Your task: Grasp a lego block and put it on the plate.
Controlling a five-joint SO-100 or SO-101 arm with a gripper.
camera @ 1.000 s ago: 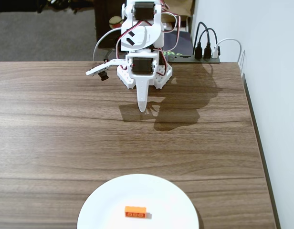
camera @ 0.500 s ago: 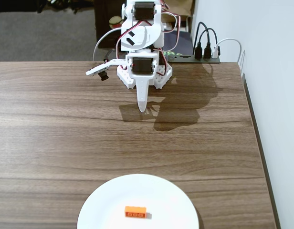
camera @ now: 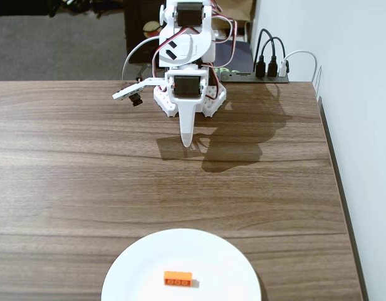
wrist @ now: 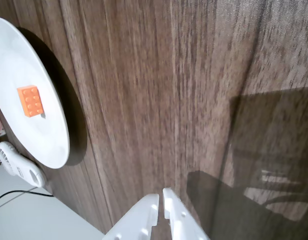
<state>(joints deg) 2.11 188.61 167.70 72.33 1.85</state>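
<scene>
Wooden worktop (camera: 86, 175) holding a white plate (camera: 143, 263) at its near edge. A small orange lego block (camera: 178, 278), light, rigid, best pinched across its long sides, sits mid-plate. Far from the plate, the empty claw (wrist: 161, 207) rests nearly closed.

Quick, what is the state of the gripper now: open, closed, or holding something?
Gripper: closed and empty; the small orange lego block lies on the white round plate.

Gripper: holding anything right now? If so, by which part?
Nothing held. The gripper is shut and empty over bare table; the lego block lies on the plate, far from it.
</scene>
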